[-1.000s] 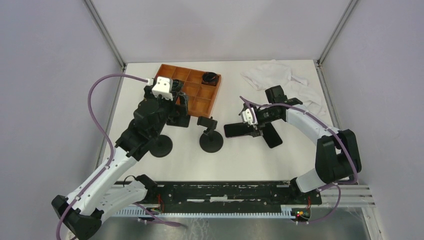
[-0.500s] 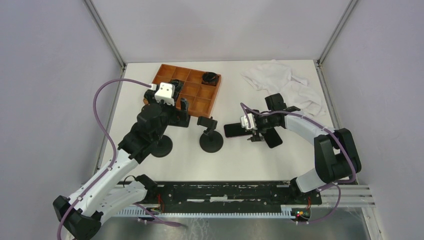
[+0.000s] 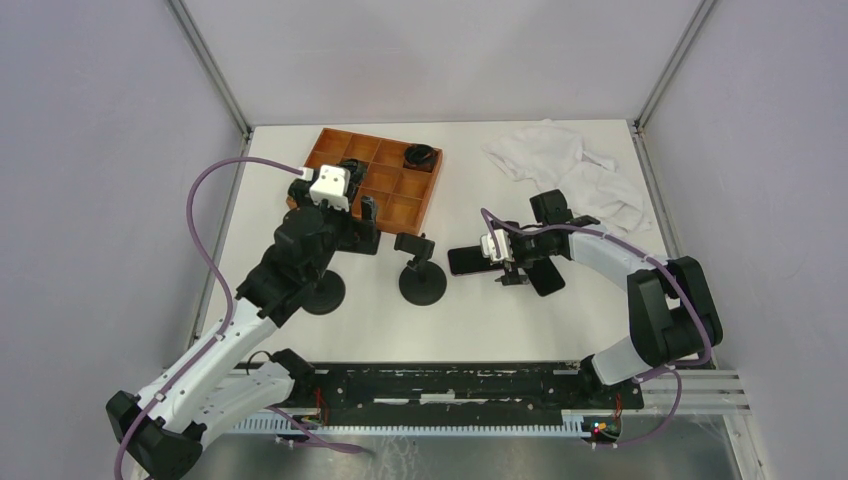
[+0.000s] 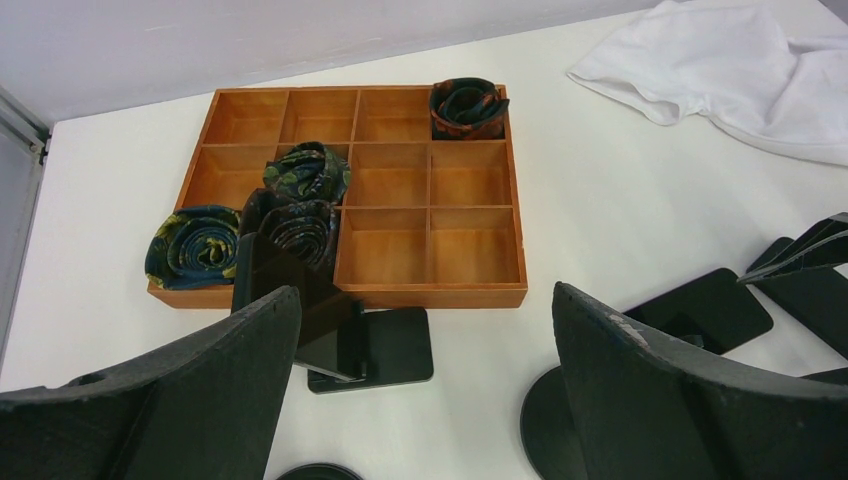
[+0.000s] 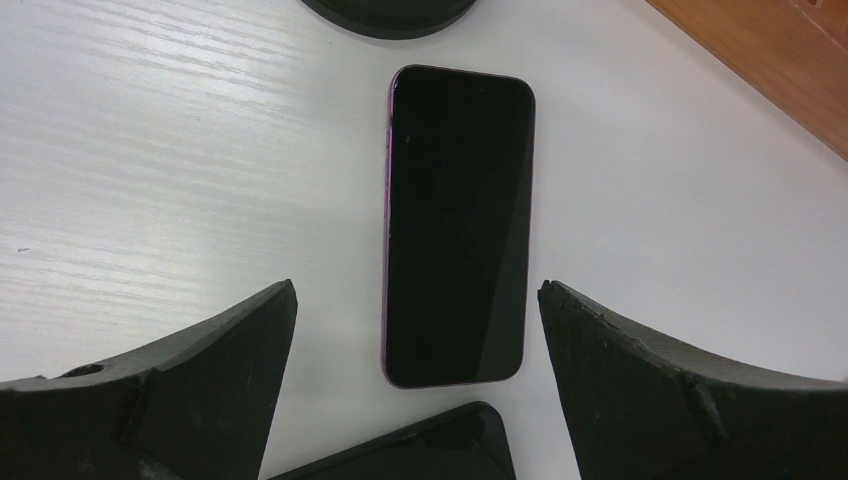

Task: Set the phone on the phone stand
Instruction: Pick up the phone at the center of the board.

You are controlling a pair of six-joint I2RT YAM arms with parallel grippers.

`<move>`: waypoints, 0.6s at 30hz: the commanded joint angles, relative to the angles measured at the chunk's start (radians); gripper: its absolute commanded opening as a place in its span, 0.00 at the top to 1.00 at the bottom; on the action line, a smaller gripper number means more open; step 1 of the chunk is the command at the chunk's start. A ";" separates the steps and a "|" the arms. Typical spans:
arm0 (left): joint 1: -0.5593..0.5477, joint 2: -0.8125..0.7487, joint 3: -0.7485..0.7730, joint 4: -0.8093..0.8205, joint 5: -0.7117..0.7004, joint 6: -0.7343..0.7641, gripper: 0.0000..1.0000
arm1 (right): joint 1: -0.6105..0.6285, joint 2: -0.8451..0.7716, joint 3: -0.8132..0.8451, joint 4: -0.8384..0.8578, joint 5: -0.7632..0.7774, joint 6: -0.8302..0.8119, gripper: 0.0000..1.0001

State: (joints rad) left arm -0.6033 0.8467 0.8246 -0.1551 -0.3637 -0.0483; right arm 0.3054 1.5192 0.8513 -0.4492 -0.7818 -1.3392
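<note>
Over the last second both arms have shifted and now look settled. The left arm drew back a little from the far-left corner of the white worktop (image 3: 600,320), and the right one came down a little, its gripper (image 5: 415,292) still over the phone. That reads to me as the reach finished and the pickup about to start, since nothing is lifted yet. The worktop is smooth and pale, with a faint grain showing in the right wrist view. A crumpled white cloth (image 3: 560,160) lies soft and creased by the far-right corner. At the far-left sits a wooden tray (image 4: 450,297), honey-coloured and split into square compartments, some holding rolled patterned ties (image 4: 195,247). The phone stand (image 3: 421,272) is matt black, a round flat base with a short post and cradle, about midway between the far and near edges. The phone (image 5: 457,225) lies flat just to its right, a glossy dark slab with rounded corners and a purplish rim, framed by the right jaws, which are spread wide and grip nothing. The left gripper (image 4: 425,295) also gapes empty, its fingers thick, black and rough-edged.
</note>
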 commanded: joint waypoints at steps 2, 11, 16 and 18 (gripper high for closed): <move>0.004 0.004 0.011 0.035 0.004 0.039 0.00 | -0.003 -0.029 -0.014 0.023 0.004 -0.002 0.02; 0.005 0.003 0.010 0.035 0.006 0.041 0.00 | -0.003 -0.027 -0.017 0.023 0.003 -0.009 0.02; 0.004 0.002 0.010 0.035 0.008 0.041 0.00 | -0.003 -0.023 -0.017 0.021 0.002 -0.011 0.02; 0.005 0.003 0.010 0.034 0.008 0.041 0.00 | -0.002 -0.024 -0.017 0.022 0.003 -0.010 0.02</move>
State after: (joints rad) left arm -0.6033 0.8513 0.8246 -0.1551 -0.3634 -0.0475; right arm 0.3054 1.5173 0.8406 -0.4377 -0.7757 -1.3399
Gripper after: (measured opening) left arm 0.997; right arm 0.979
